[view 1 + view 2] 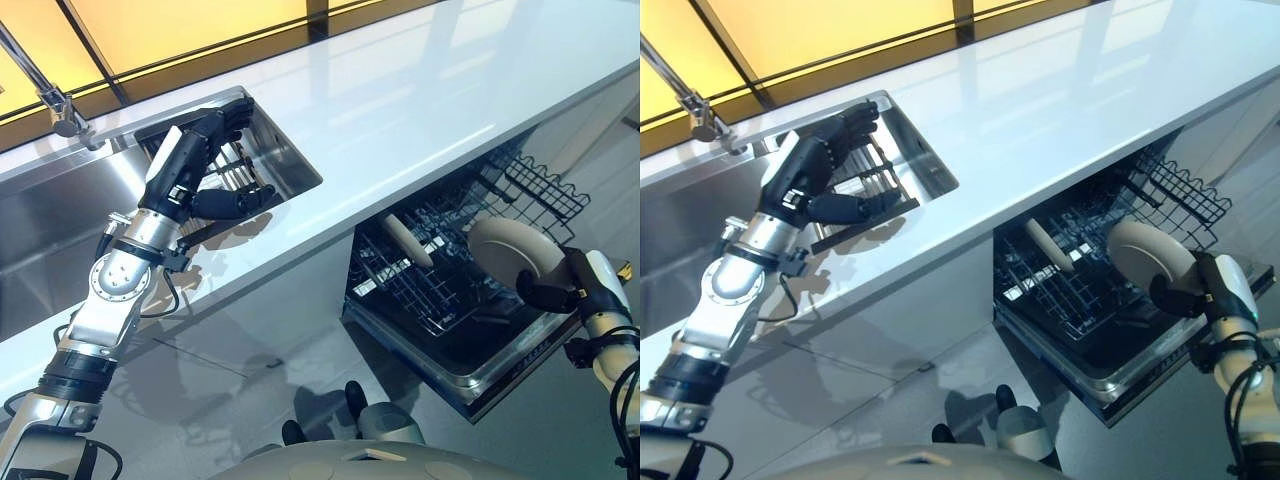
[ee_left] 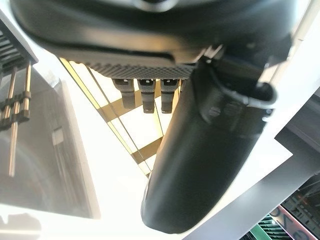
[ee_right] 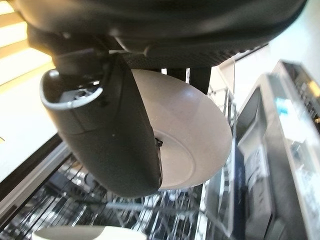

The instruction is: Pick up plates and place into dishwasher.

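Your right hand (image 1: 548,292) grips a beige plate (image 1: 513,251) by its rim, above the pulled-out dishwasher rack (image 1: 440,275), where another plate (image 1: 408,241) stands on edge. Past the white tabletop (image 1: 400,110), your left hand (image 1: 205,165) hovers over the steel sink (image 1: 60,215), fingers relaxed, holding nothing.

glossy white counter (image 1: 420,110), brushed steel sink (image 1: 60,215).
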You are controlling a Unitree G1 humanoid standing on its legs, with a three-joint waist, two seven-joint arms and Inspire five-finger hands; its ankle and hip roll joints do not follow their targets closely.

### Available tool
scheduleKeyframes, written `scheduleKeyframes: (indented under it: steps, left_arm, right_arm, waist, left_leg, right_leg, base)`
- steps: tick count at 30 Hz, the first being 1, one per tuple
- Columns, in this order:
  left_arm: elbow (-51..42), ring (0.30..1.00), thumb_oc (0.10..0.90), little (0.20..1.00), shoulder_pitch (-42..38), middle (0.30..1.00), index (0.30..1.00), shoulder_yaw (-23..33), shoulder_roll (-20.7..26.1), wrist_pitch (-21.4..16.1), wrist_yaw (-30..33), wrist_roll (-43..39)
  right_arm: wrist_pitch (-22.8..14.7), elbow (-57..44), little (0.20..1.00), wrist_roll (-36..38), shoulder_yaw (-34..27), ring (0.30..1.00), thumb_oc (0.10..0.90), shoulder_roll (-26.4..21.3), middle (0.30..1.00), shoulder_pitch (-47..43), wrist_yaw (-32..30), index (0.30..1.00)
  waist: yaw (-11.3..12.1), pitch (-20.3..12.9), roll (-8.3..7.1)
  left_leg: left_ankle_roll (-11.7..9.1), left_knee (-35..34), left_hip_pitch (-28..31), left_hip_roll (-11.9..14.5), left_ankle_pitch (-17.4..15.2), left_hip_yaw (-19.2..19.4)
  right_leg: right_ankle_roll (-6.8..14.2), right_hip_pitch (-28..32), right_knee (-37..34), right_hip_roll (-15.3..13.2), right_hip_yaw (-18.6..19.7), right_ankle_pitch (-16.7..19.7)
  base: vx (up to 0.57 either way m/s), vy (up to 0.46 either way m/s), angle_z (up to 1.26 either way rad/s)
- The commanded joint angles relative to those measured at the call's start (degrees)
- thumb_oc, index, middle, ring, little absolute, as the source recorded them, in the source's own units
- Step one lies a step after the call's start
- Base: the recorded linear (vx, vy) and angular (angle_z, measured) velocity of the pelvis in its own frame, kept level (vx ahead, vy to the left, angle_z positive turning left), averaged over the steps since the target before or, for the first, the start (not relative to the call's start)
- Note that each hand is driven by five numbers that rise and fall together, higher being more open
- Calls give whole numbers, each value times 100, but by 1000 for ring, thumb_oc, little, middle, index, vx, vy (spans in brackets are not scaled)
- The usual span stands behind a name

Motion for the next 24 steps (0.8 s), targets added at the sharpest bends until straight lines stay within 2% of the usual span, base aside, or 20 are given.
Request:
scheduleKeyframes:
  steps: [1,5,13,20,22,24]
  left_arm:
    - [-486,900,800,900,-660,900,900,-114,5,-252,130,-482]
    - [-584,900,800,900,-774,900,900,-272,58,-136,156,-497]
    - [-799,900,800,900,-875,900,900,-347,195,70,84,-705]
    - [-1002,900,800,900,-958,900,900,-388,292,163,28,-770]
    - [-1062,900,800,900,-1043,900,900,-400,355,170,70,-835]
    - [-1102,900,800,900,-1062,900,900,-403,383,193,68,-851]
  right_arm:
    - [-234,219,200,111,-69,300,100,-397,300,-962,-372,300]
    - [20,736,200,211,316,300,100,-439,300,-1319,-418,300]
    - [464,1400,200,416,627,300,100,-485,300,-1842,-530,300]
    - [707,1965,200,210,803,300,100,-514,300,-2228,-604,300]
    - [925,2295,200,44,889,300,100,-527,300,-2422,-703,300]
    - [978,2468,200,16,905,300,100,-568,300,-2510,-712,300]
  waist:
    - [197,-344,32]
    - [306,-291,52]
    - [450,-185,131]
    - [539,-119,209]
    - [570,-73,273]
    - [588,-54,312]
  left_leg:
    - [-8,426,-131,34,-649,-164]
    - [-9,416,-159,40,-647,-184]
    - [-12,450,-228,45,-643,-224]
    - [-15,458,-252,36,-650,-239]
    - [-17,461,-271,41,-646,-222]
    - [-20,465,-284,37,-643,-226]
  right_leg:
    - [315,-63,696,308,-459,-767]
    - [313,-81,684,288,-479,-754]
    - [291,-108,688,247,-550,-743]
    - [283,-108,674,225,-583,-750]
    - [278,-119,668,201,-605,-750]
    - [274,-123,668,196,-616,-755]
  base:
    - [2,-60,7]
    - [5,-62,8]
    - [-2,-48,4]
    - [1,-27,11]
    - [-7,-19,4]
    - [-11,-5,5]
